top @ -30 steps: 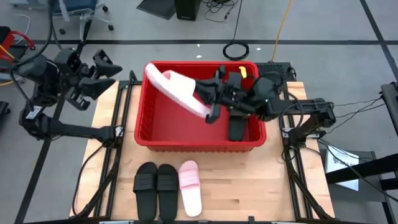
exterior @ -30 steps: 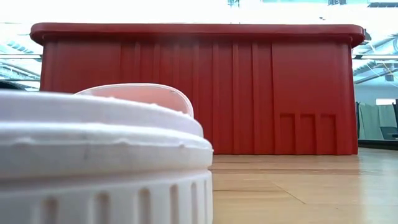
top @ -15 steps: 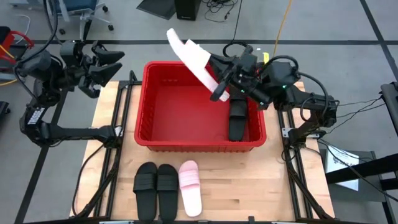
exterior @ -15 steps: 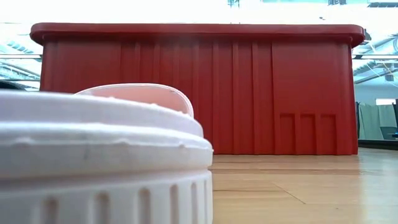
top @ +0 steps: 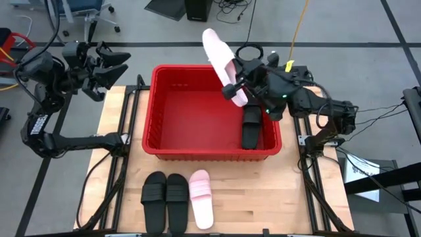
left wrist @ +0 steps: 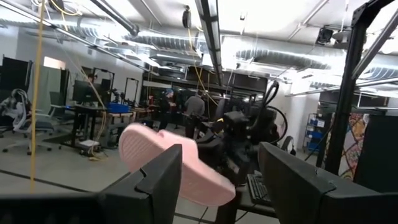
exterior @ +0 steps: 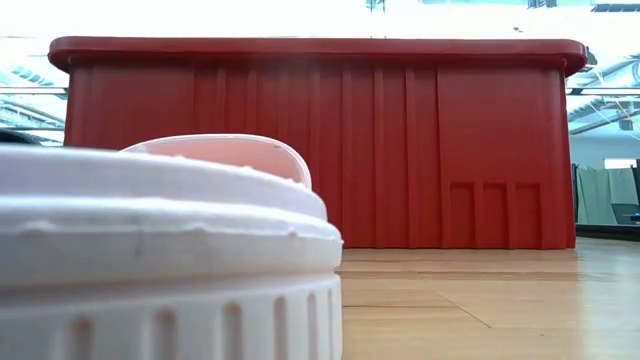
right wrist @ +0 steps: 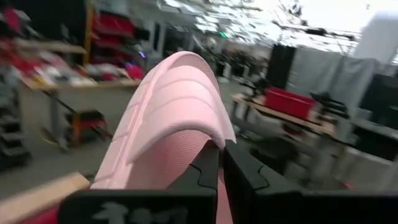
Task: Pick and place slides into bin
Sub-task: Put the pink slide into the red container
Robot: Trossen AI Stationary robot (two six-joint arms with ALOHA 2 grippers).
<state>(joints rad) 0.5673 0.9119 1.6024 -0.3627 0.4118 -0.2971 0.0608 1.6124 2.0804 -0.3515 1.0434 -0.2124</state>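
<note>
My right gripper is shut on a pale pink slide, held high over the far right part of the red bin. The slide's free end reaches out past the bin's far rim. One black slide lies inside the bin along its right wall. Two black slides and another pink slide lie sole down on the table in front of the bin. My left gripper is open, raised beyond the table's far left corner, and holds nothing. My right gripper pinches the pink slide at its strap between its two shut fingers. A thin strip of pink shows between them. The fingers come at it about level, from the table's right. The slide is lifted clear of the bin and tilted.
The bin's near wall fills the low view, with the pink slide on the table right before the camera. Bare wood lies left and right of the slides in front. The left wrist view looks across at the held slide and the right arm.
My right gripper has moved toward the far edge, rolling its wrist. The pink slide, which slanted high above the bin's far left part, has swung round, its free end now beyond the far rim. My left gripper has swung a little toward the far edge.
</note>
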